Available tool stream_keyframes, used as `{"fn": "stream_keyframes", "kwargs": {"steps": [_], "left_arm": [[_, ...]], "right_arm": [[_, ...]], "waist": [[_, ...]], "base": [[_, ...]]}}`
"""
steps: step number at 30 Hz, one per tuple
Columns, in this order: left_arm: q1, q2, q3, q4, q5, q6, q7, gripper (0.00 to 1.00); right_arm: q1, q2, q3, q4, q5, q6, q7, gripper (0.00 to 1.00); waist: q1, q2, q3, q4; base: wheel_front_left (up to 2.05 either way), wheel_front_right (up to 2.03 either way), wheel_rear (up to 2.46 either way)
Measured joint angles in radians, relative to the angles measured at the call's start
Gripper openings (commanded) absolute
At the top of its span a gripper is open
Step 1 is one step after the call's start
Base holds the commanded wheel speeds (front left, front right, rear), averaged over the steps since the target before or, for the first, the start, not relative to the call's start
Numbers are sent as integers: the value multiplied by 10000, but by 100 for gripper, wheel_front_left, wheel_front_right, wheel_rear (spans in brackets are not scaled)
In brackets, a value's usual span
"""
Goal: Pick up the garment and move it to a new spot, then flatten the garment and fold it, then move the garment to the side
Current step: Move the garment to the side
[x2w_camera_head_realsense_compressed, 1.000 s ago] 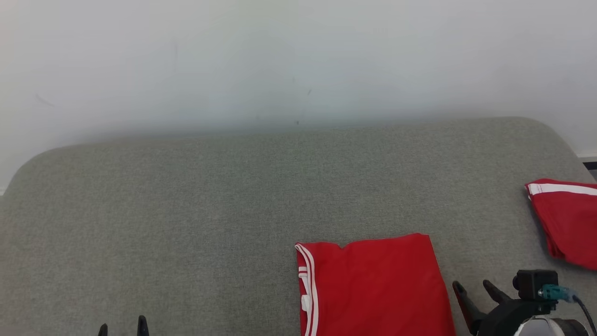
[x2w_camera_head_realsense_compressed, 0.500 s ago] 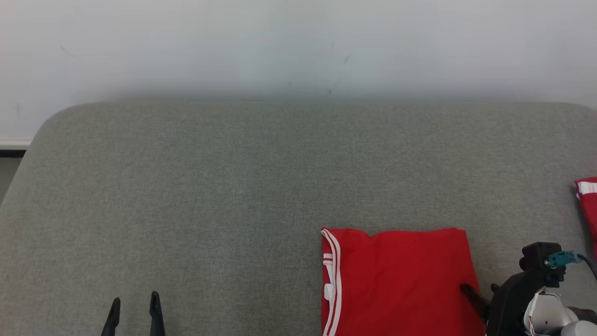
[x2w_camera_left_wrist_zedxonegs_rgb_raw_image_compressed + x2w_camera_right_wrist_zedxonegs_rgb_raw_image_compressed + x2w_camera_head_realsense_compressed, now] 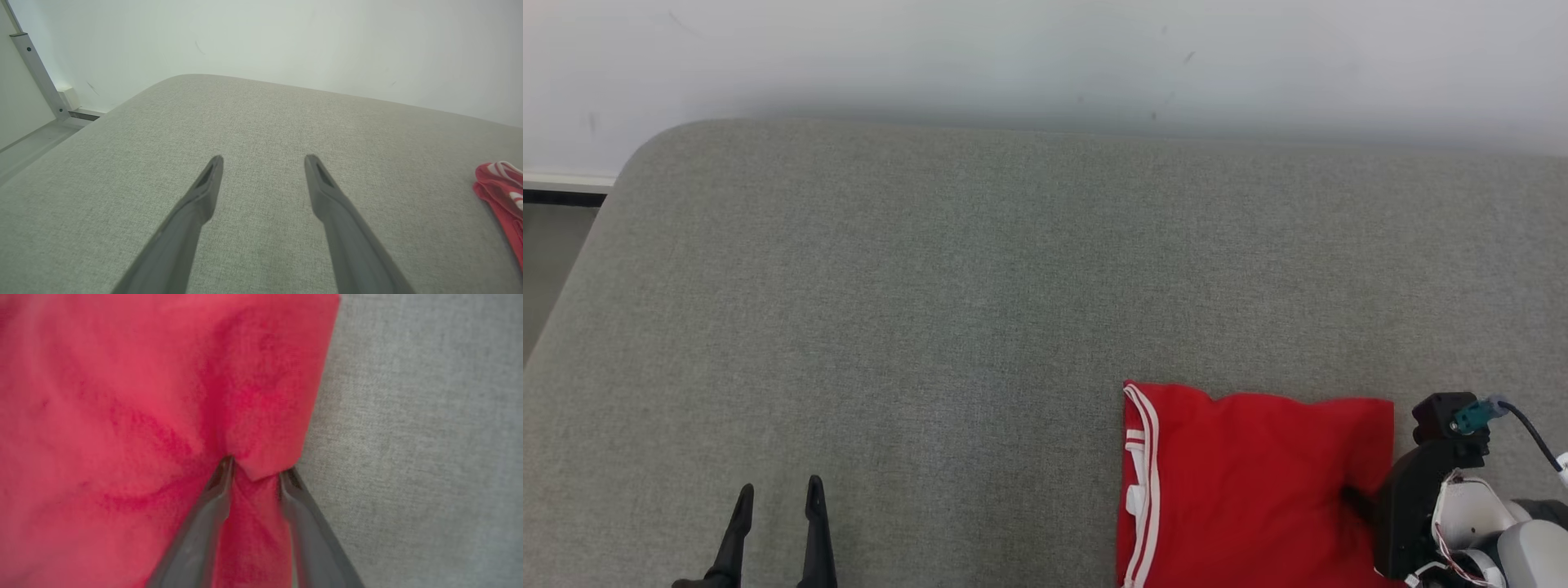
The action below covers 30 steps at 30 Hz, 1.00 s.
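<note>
The red fabric garment (image 3: pixel 1258 482), white-striped along its left edge, lies folded into a flat rectangle on the grey cloth surface (image 3: pixel 931 327). Its right edge is puckered into a small ridge.

Soft, even light; blurry right-wrist close-up of the garment (image 3: pixel 122 396).

The right gripper (image 3: pixel 256 468) presses its two dark fingers (image 3: pixel 204 522) against either side of a small raised fold at the edge of the red garment (image 3: pixel 122 396) (creases fan out from the tips), beside grey woven upholstery (image 3: pixel 408 437).
</note>
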Motion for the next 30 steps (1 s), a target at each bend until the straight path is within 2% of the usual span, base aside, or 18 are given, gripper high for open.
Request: {"fn": "stream_keyframes", "kwargs": {"steps": [10,14,19,30], "left_arm": [[-122,2,-163,-142,-107,119,0,100],[-298,0,-309,-337,-176,173,2,100],[-584,2,-391,-594,-176,163,2,100],[-1197,-6,-594,-846,40,48,2,100]], "right_arm": [[-828,-750,725,-219,-428,27,109,0],[-1888,-1718,1572,-723,-341,27,589,0],[-2978,-2416,1958,-1170,-132,27,943,0],[-4370,-2744,1580,-1191,79,27,1097,0]], "waist": [[1,1,151,-130],[1,1,342,-470],[1,1,586,-909],[1,1,1095,-2189]], "base": [[0,0,0],[0,0,0],[0,0,0],[0,0,0]]}}
